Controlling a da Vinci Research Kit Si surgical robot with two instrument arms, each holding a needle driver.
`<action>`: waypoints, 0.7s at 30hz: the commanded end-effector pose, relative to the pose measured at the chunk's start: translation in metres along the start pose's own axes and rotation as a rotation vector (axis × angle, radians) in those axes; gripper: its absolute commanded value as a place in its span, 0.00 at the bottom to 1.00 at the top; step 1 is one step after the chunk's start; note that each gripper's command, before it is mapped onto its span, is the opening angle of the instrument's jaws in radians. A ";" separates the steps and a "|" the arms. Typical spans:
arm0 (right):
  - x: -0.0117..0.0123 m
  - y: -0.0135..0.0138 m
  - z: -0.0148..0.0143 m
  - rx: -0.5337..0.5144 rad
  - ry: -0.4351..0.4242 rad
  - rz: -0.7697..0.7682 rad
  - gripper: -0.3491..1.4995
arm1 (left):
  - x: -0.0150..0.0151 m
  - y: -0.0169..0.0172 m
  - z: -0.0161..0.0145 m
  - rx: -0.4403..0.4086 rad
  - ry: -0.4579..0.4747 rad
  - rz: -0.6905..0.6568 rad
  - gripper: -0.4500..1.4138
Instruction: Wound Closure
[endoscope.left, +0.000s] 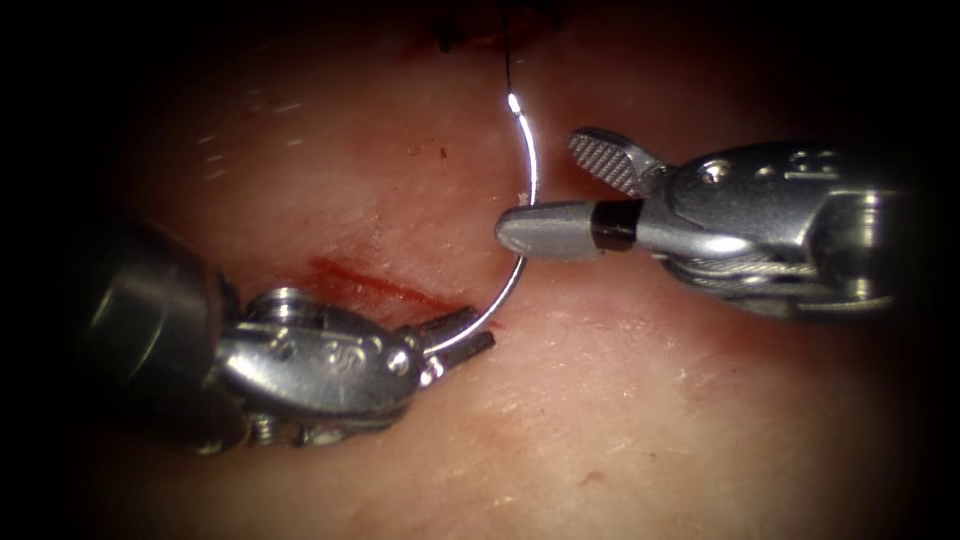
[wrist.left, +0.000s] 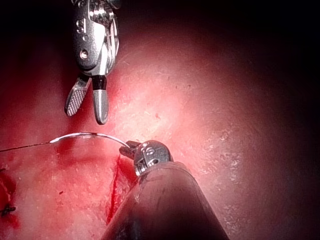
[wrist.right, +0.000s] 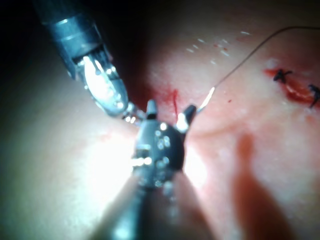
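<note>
The left tool grips the curved needle near one end, beside the red cut in the tissue. The needle arcs free above the tissue, dark thread at its far end. The right tool stands spread, one jaw near the needle's mid-curve

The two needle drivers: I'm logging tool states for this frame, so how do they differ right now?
The left needle driver has its fingers shut on one end of the curved needle; the right needle driver has its fingers open and holds nothing. The left one lies low against the tissue beside the red cut; the right one reaches in level, one finger next to the needle's mid-curve. Both are steel wristed tools.
</note>
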 end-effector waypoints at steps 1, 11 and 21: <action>-0.0004 -0.0018 0.0008 -0.006 -0.012 0.008 0.64 | -0.0002 0.0019 0.0001 -0.005 -0.002 0.001 0.09; -0.0002 -0.0032 0.0018 -0.185 -0.074 -0.011 0.63 | -0.0002 0.0020 0.0002 0.031 -0.015 0.013 0.10; -0.0009 -0.0029 0.0025 -0.277 -0.134 -0.039 0.64 | -0.0002 0.0020 0.0001 0.060 -0.025 0.024 0.12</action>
